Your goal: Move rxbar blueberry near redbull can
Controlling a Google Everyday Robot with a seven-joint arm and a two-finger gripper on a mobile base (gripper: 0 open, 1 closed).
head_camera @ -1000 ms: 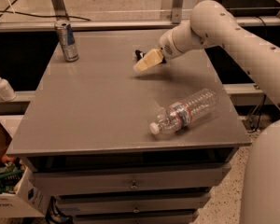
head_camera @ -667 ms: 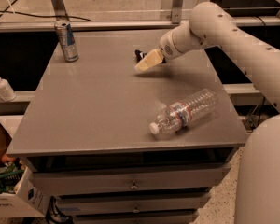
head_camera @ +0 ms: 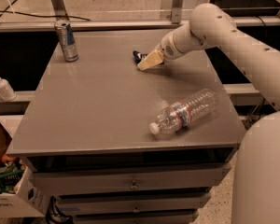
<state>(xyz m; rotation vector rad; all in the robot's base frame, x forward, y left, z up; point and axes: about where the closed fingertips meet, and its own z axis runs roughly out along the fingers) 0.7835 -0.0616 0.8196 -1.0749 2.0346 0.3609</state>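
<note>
At the back of the table (head_camera: pixel 93 106), a bit right of centre, the tool (head_camera: pixel 147 62) was down at the surface, right up against the snack bar (head_camera: pixel 138 55). Only one dark end of the bar showed, poking out on the tool's left. Honestly couldn't tell whether the tool was open, closed or gripping the bar. The can (head_camera: pixel 66 41) stood upright at the far left corner, well apart from the bar. So I'd say the job was barely started: the bar wasn't near the can, and the whole move leftward was left to do. A water bottle (head_camera: pixel 184 112) lay on its side nearer the front, out of that path.
</note>
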